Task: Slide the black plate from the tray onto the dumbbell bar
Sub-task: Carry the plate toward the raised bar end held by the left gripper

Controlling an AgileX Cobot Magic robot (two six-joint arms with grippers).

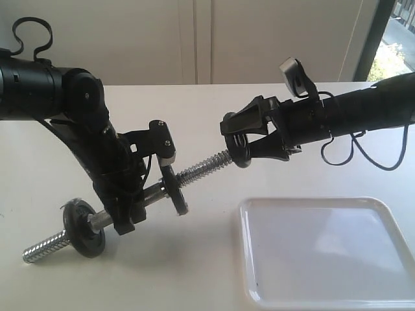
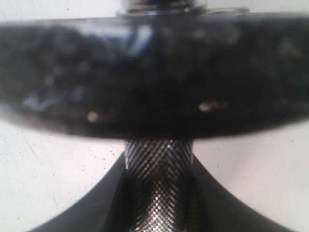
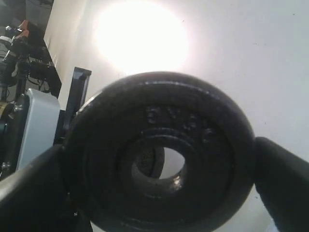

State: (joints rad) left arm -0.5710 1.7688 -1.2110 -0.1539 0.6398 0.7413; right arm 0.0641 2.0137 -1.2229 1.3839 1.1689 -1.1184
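Note:
My right gripper (image 1: 245,137) is shut on the black plate (image 1: 233,146), holding it upright on edge at the threaded right tip of the dumbbell bar (image 1: 204,167). In the right wrist view the plate (image 3: 203,145) fills the frame between the fingers (image 3: 285,179), and the bar's end (image 3: 147,162) shows inside its central hole, off to one side. My left gripper (image 1: 126,210) is shut on the bar's knurled handle (image 2: 159,179) and holds it slanted above the table. The white tray (image 1: 324,253) lies at the front right with nothing in it.
Two matching black discs sit on the bar: one near its left end (image 1: 84,228), one right of my left gripper (image 1: 175,188), blurred and close in the left wrist view (image 2: 154,72). The white table (image 1: 194,272) carries the tray; a window stands at the far right.

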